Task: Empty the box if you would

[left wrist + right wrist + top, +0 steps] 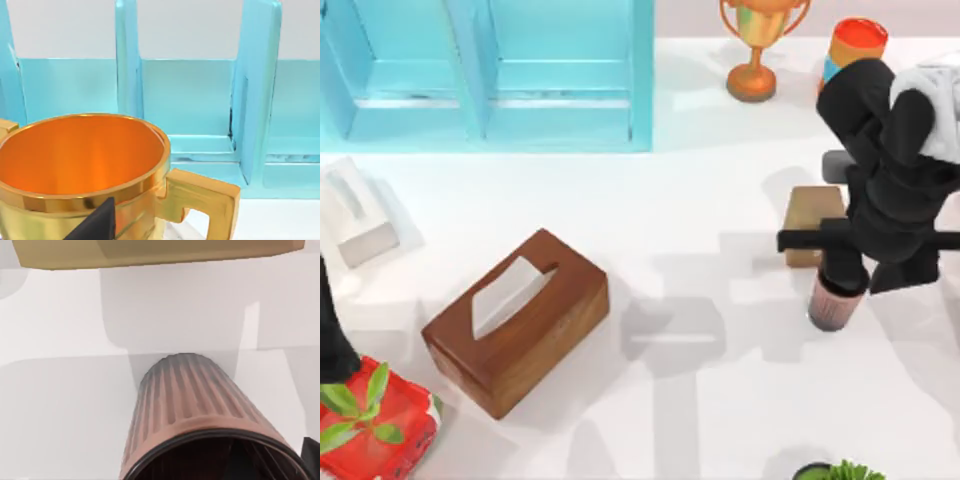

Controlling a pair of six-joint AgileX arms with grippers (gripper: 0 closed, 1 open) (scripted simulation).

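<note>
Ribbed cup (837, 300) standing on the table, clear of the box, right gripper (840, 285) clamped on its rim.
Next: let go of it and lift the gripper away.

Overhead camera looking down at an angle on table (700, 400), right wrist camera close above ribbed cup (195, 400), also seen overhead.

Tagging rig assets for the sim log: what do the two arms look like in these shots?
Right arm: matte black, chunky rounded links, a thin black crossbar, and a white section near the top view's right edge. Left arm: a plain black shape at the top view's left edge. No cables or markings visible.
</note>
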